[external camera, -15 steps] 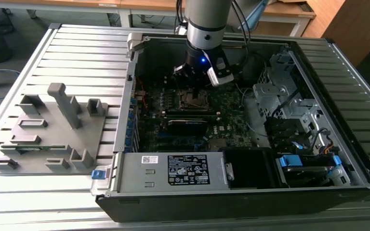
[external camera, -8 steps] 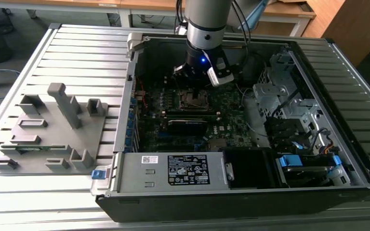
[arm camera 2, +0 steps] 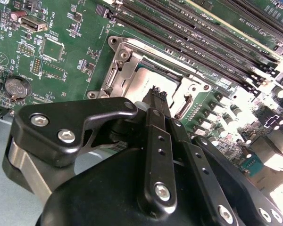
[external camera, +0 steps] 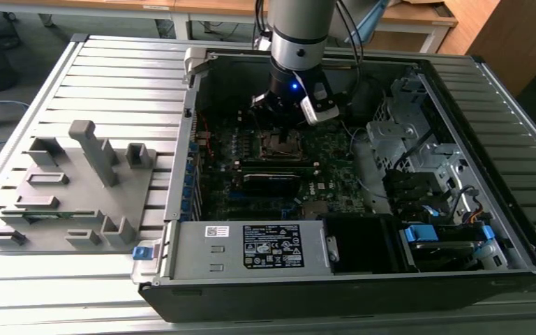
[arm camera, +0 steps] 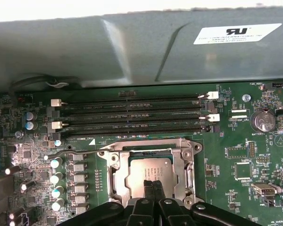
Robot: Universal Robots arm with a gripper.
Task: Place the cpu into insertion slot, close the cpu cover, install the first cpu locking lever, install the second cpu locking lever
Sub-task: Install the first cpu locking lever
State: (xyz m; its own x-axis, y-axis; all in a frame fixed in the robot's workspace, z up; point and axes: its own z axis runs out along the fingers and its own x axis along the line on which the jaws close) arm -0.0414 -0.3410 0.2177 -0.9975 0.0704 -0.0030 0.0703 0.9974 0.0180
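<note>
In the first wrist view you are missing the near edge of the cpu [arm camera: 151, 170] behind the fingers [arm camera: 148, 192] (whether they are touching it, you cannot tell), and the black links [arm camera: 101, 213] behind them are hiding that side of the cpu cover [arm camera: 114, 176]. In the second wrist view the gripper [arm camera 2: 155, 94] is blocking the cpu cover's near half. In the exterior view the insertion slot [external camera: 281, 144] is showing too small to judge its cover.

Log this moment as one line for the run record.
gripper: shut, over cpu | cpu: seated | cover: down around cpu
</note>
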